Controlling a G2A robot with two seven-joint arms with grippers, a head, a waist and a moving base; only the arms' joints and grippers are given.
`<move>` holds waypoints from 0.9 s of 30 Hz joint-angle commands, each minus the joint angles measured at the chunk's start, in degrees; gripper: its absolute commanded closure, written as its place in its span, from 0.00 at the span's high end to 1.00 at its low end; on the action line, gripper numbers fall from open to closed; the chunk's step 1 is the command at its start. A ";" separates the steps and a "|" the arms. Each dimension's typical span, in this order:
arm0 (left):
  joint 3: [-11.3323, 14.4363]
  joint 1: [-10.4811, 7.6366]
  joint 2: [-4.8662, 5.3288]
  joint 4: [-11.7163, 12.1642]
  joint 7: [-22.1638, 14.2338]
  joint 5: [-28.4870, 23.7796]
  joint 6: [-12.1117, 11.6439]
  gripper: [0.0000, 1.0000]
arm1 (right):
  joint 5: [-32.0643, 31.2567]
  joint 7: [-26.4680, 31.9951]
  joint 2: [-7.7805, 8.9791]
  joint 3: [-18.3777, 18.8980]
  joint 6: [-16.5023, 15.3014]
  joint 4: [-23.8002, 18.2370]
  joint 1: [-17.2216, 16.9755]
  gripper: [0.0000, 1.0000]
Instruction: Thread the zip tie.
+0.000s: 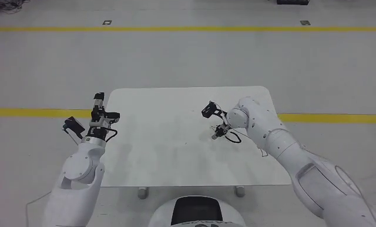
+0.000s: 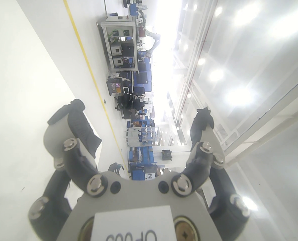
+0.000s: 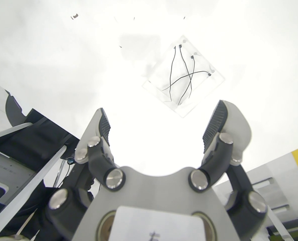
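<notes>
- The right fingers (image 3: 214, 124) hang spread wide above the table (image 1: 164, 144) with nothing between the pads. Judging from that, the step in hand is fetching one tie to thread.
- Just ahead of those fingers lies a clear square tray (image 3: 204, 90) flat on the table, with four black zip ties (image 3: 190, 75) in it. The straps cross one another near the middle, and the small heads sit toward one side of the tray.
- To do this well, I would pick a tie whose end lies free of the crossing. The fingers should come down with the pads either side of that strap, close low and lift gently. Otherwise a crossing tie may come up too, or the light tray may slide.
- The right arm is bent over the right half of the table, its wrist tipped down toward the surface.
- The left arm stands at the table's left edge, well apart from the tray. The left fingers (image 2: 76, 126) point away from the robot toward the room, also wide open and empty. They look ready to take the tie's other end.
</notes>
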 commanded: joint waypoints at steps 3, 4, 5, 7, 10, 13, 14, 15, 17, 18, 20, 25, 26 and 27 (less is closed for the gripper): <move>0.00 0.00 0.00 0.00 0.00 0.00 0.00 1.00 | -0.24 -0.67 -0.07 -0.52 0.00 0.31 0.28 1.00; 0.00 0.00 0.00 0.00 0.00 0.00 0.00 1.00 | -0.24 -0.67 -0.07 -0.52 0.00 0.31 0.28 1.00; 0.00 0.00 0.00 0.00 0.00 0.00 0.00 1.00 | -0.24 -0.67 -0.07 -0.52 0.00 0.31 0.28 1.00; 0.00 0.00 0.00 0.00 0.00 0.00 0.00 1.00 | -0.24 -0.67 -0.07 -0.52 0.00 0.31 0.28 1.00; 0.00 0.00 0.00 0.00 0.00 0.00 0.00 1.00 | -0.56 -2.32 -0.08 -0.44 0.18 0.73 -0.44 1.00; 0.00 0.00 0.00 0.00 0.00 0.00 0.00 1.00 | -1.15 -2.52 -0.46 -0.77 0.86 1.29 -0.46 1.00; 0.00 0.00 0.00 0.00 0.00 0.00 0.00 1.00 | -1.73 -2.65 -0.60 -1.00 1.18 1.39 -0.38 1.00; 0.00 0.00 0.00 0.00 0.00 0.00 0.00 1.00 | -2.68 -3.21 -0.72 -1.27 1.52 1.35 -0.29 1.00; 0.00 0.00 0.00 0.00 0.00 0.00 0.00 1.00 | -2.68 -3.21 -0.72 -1.27 1.52 1.35 -0.29 1.00; 0.00 0.00 0.00 0.00 0.00 0.00 0.00 1.00 | -2.68 -3.21 -0.72 -1.27 1.52 1.35 -0.29 1.00; 0.00 0.00 0.00 0.00 0.00 0.00 0.00 1.00 | -2.68 -3.21 -0.72 -1.27 1.52 1.35 -0.29 1.00; 0.00 0.00 0.00 0.00 0.00 0.00 0.00 1.00 | -3.76 -4.16 -0.63 -1.30 1.82 0.97 -0.83 1.00; 0.00 0.00 0.00 0.00 0.00 0.00 0.00 1.00 | -4.04 -4.06 -0.56 -1.12 1.93 0.81 -0.94 1.00; 0.00 0.00 0.00 0.00 0.00 0.00 0.00 1.00 | -4.22 -3.74 -0.52 -0.99 2.05 0.70 -0.95 1.00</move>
